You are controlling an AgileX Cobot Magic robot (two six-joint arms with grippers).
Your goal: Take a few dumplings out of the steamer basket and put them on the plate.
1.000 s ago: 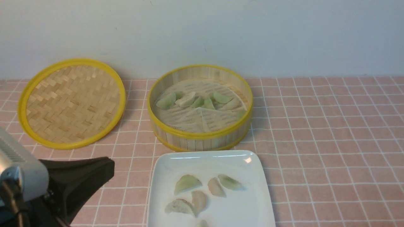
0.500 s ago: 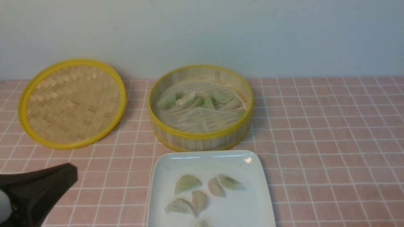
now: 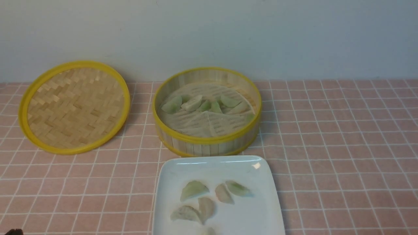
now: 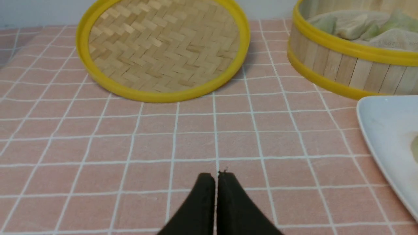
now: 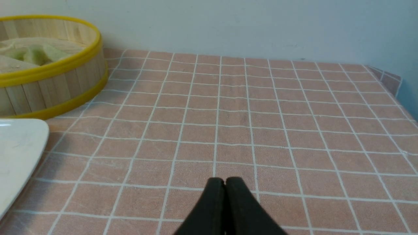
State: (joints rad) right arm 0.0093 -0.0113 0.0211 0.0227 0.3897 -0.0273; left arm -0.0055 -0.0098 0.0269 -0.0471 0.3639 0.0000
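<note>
The steamer basket stands at the table's middle back, with several pale green and whitish dumplings on its cloth liner. In front of it lies the white plate, carrying several dumplings. My left gripper is shut and empty, low over the pink cloth to the left of the plate; only a dark tip shows at the front view's bottom left corner. My right gripper is shut and empty over the cloth to the right of the plate and basket.
The flat woven lid with its yellow rim lies at the back left, close to the basket. A pale wall runs along the table's far edge. The pink checked cloth drops off at the table's right edge.
My left arm has drawn back towards the near left and out of the front view, leaving only a tip at the corner. Dumplings, basket and plate stay put.
</note>
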